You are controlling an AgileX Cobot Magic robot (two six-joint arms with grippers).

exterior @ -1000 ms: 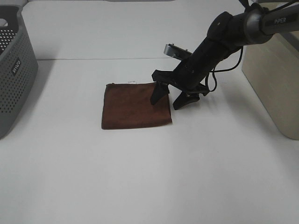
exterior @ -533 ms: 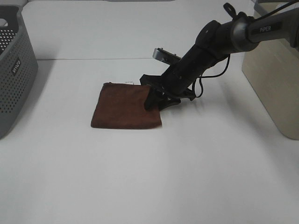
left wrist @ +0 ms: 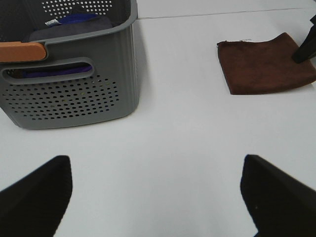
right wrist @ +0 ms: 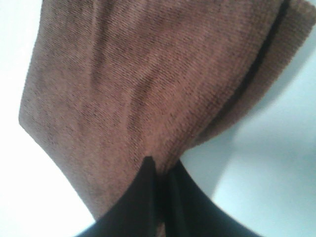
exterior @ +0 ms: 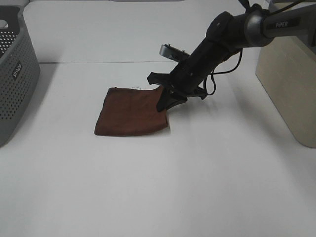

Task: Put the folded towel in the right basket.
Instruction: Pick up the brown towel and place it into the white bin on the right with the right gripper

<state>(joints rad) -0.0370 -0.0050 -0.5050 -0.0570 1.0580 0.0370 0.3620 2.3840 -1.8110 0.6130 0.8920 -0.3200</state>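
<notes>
The folded brown towel (exterior: pixel 131 112) lies on the white table, left of centre. It also shows in the left wrist view (left wrist: pixel 266 69) and fills the right wrist view (right wrist: pixel 123 84). My right gripper (exterior: pixel 165 101) is shut on the towel's right edge, which is lifted slightly; its closed fingertips (right wrist: pixel 148 197) pinch the cloth. The right basket (exterior: pixel 289 89), beige, stands at the table's right edge. My left gripper (left wrist: pixel 158 197) is open and empty, far from the towel, and is out of the exterior view.
A grey perforated basket (exterior: pixel 15 84) stands at the left edge; in the left wrist view (left wrist: pixel 69 94) it holds dark and blue cloths. The black right arm (exterior: pixel 222 39) reaches in from the upper right.
My right gripper went from open astride the towel's right edge to shut on it. The towel slid a little left and its right edge has risen.
</notes>
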